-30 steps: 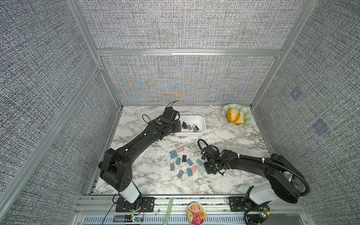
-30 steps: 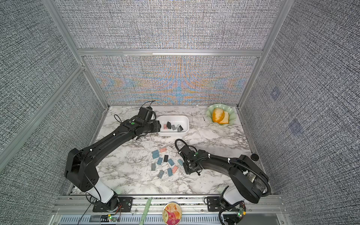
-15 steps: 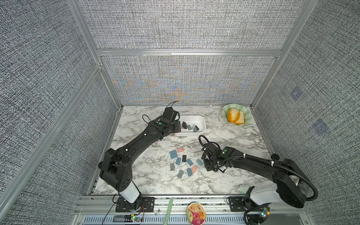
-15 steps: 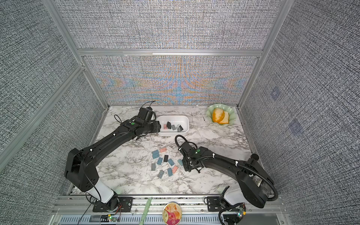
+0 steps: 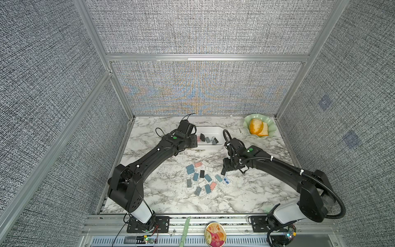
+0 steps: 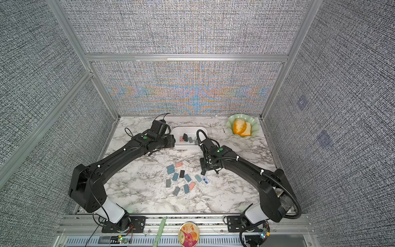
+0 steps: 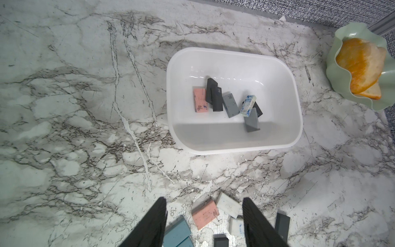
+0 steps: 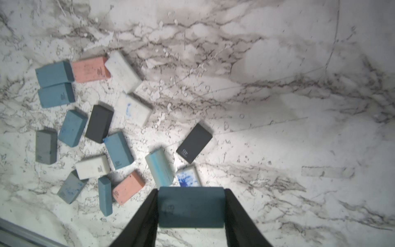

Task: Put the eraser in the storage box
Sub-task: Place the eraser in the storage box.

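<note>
You had the eraser [image 8: 190,207], a dark blue-grey block, gripped by its two ends between the black fingers of the right gripper [image 8: 191,192], whose jaws stood at just the block's length. So it was not in the storage box [image 5: 210,128]. It was out beyond the box's long wall that faces the arm bases, toward the right end.

Inside the box lay several erasers: a pink one [image 7: 200,102], black and grey ones, and a blue-marbled one [image 7: 248,105] propped on the others. The loose erasers [image 5: 201,177] were scattered on the marble table [image 5: 171,198], farther out from that same wall.

Your left gripper [image 7: 203,203] hung beside the box's left end, its fingers [image 7: 157,218] moderately apart with nothing between them. Well off the box's right end sat the pale green dish [image 5: 272,129] holding orange food.
</note>
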Action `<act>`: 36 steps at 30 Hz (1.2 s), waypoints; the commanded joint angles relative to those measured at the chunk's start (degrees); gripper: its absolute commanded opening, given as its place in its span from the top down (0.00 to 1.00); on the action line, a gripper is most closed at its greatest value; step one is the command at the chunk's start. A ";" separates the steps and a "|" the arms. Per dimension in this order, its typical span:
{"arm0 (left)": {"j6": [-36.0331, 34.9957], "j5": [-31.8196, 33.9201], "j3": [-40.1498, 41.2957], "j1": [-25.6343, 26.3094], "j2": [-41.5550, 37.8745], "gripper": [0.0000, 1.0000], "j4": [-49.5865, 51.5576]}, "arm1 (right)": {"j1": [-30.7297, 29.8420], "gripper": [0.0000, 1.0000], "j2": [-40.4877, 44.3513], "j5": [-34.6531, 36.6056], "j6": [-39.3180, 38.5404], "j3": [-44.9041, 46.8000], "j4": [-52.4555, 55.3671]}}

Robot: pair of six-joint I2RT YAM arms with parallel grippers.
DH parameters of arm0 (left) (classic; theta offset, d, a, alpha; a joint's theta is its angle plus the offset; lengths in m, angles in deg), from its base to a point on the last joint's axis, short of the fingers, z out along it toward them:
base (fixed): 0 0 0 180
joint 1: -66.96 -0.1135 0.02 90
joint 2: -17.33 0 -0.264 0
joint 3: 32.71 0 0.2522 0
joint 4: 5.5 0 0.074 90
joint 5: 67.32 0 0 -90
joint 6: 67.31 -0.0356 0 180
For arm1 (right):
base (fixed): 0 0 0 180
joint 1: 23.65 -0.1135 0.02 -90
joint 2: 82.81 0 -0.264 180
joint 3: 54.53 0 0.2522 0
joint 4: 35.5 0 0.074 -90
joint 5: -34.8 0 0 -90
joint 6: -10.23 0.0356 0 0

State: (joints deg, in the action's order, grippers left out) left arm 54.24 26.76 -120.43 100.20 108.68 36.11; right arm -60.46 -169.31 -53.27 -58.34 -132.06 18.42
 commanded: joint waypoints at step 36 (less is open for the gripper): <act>4.13 -1.20 10.98 0.01 -13.26 0.41 -3.71 | 11.75 0.50 -50.20 -5.98 -7.18 -62.30 3.36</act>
State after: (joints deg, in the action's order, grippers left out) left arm 57.63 25.58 -109.61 100.20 95.94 33.60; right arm -48.73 -218.42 -58.69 -66.71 -193.10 21.79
